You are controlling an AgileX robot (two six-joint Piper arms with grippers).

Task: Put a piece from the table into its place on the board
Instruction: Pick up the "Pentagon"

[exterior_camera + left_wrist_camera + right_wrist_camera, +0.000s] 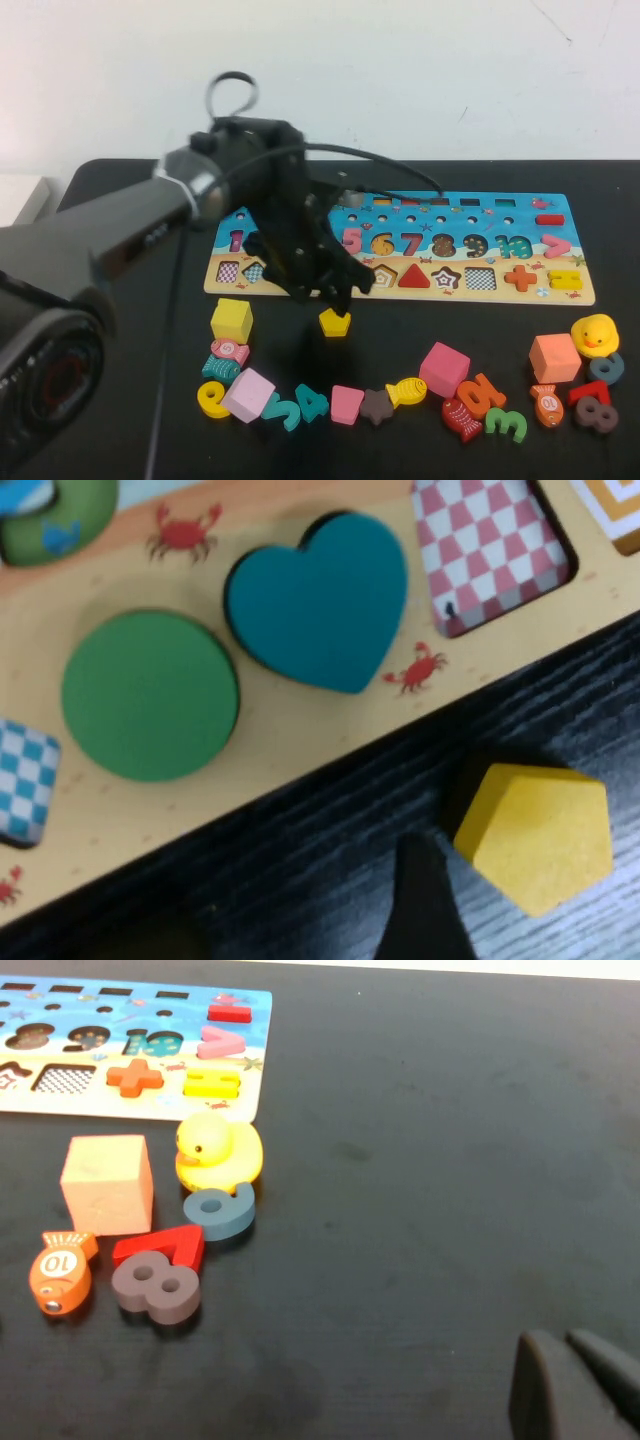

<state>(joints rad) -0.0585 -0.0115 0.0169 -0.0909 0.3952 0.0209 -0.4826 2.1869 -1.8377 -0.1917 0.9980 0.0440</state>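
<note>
- The yellow pentagon piece (335, 321) lies flat on the black table (420, 330), just off the near edge of the puzzle board (400, 285), toward the board's left half.
- The left gripper (322, 291) hangs over the board's near edge, directly above and slightly behind the pentagon. Its fingers stand apart and hold nothing; the piece sits free on the table below them.
- In the left wrist view the pentagon (535, 835) rests on the dark table, with one dark fingertip (420, 900) just beside it, and I cannot tell whether they touch.
- Same view: the board's sandy band (300, 750) carries a green circle (150, 695) and a teal heart (320, 600) seated in their slots, and a pink checkered square recess (490, 555) next to the heart.
- The pentagon-shaped recess (384, 277) lies on the sandy band, just left of the red triangle (413, 276) and near the gripper fingers; it holds no piece.
- The right gripper (575, 1385) shows only at the corner of its own wrist view, high over bare table near the right edge; its two fingertips look close together.
- Near the board's right end sit a yellow duck (595, 335), a salmon cube (555, 358) and an orange fish (546, 404).
- A yellow cube (231, 321) stands left of the pentagon, near the board's left corner; more loose pieces line the near side of the table.
</note>
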